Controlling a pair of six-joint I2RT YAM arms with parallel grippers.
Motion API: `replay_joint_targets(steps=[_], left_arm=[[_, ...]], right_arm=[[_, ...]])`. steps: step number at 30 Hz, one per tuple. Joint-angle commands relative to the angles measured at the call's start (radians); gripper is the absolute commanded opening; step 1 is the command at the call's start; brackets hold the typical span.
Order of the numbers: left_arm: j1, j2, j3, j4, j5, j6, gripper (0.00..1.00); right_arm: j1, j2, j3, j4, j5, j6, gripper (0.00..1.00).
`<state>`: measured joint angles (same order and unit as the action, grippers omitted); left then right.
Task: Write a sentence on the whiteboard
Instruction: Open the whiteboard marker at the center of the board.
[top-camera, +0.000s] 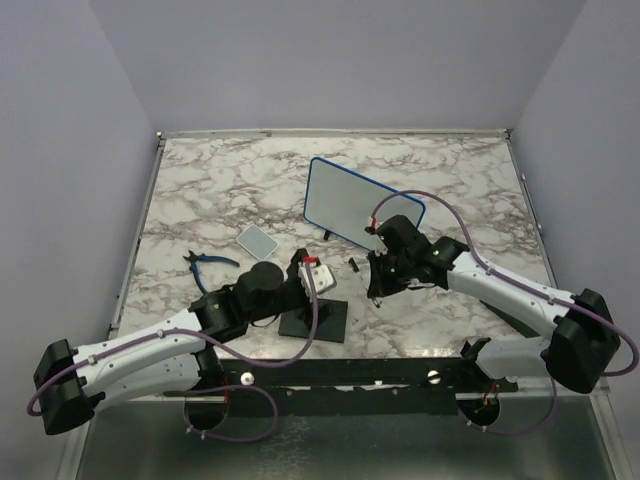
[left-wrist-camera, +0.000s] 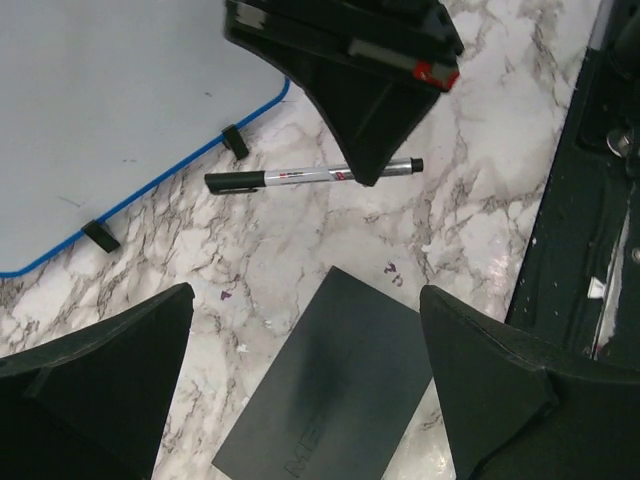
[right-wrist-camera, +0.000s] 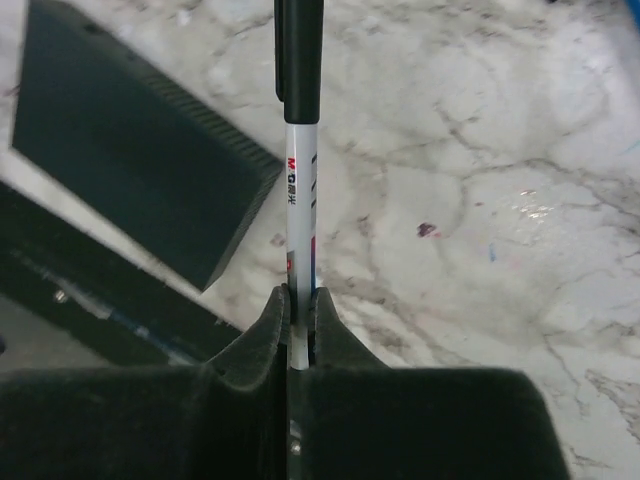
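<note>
I'm reading the right gripper (right-wrist-camera: 298, 302) as clamped shut on the marker (right-wrist-camera: 300, 150). The jaws are pinching the white barrel near its tail end, and the black cap is pointing away from the wrist. In the left wrist view the marker is held up above the marble table (top-camera: 220, 190), crosswise under that claw.

The left gripper (left-wrist-camera: 305, 295) is hanging wide open and holding nothing. It's hovering over the far corner of the black pad (left-wrist-camera: 330, 390), with both fingers (left-wrist-camera: 100, 380) clear of it.

The whiteboard (top-camera: 355, 200) is standing mid-table, propped at a tilt on its two black feet (left-wrist-camera: 235, 140), just behind the right claw. The marker is being held just in front of its blue lower rim, near the feet and not touching.

The black pad is lying near the front edge, between the two arms. I'm also seeing a small pale tile (top-camera: 258, 239) left of the board and blue-handled pliers (top-camera: 205, 262) further left, both well apart from the claws.
</note>
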<state>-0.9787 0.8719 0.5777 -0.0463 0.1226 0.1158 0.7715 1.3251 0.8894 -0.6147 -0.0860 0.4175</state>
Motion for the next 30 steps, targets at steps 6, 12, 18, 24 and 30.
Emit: replay_joint_targets(steps=[6, 12, 18, 24, 30], left_arm=[[-0.276, -0.094, -0.066, -0.015, -0.330, 0.300, 0.96], [-0.376, -0.014, -0.039, -0.065, -0.344, 0.385, 0.96], [-0.445, 0.057, -0.010, -0.122, -0.323, 0.406, 0.92], [-0.492, 0.094, 0.004, -0.118, -0.394, 0.415, 0.64], [-0.518, 0.108, 0.006, -0.110, -0.428, 0.427, 0.50]], right_arm=[[0.006, -0.098, 0.067, -0.243, -0.548, -0.077, 0.00], [0.006, -0.092, 0.078, -0.303, -0.730, -0.116, 0.00], [0.006, -0.071, 0.116, -0.385, -0.787, -0.175, 0.01], [0.006, -0.044, 0.136, -0.421, -0.814, -0.213, 0.00], [0.006, -0.030, 0.140, -0.413, -0.830, -0.215, 0.00]])
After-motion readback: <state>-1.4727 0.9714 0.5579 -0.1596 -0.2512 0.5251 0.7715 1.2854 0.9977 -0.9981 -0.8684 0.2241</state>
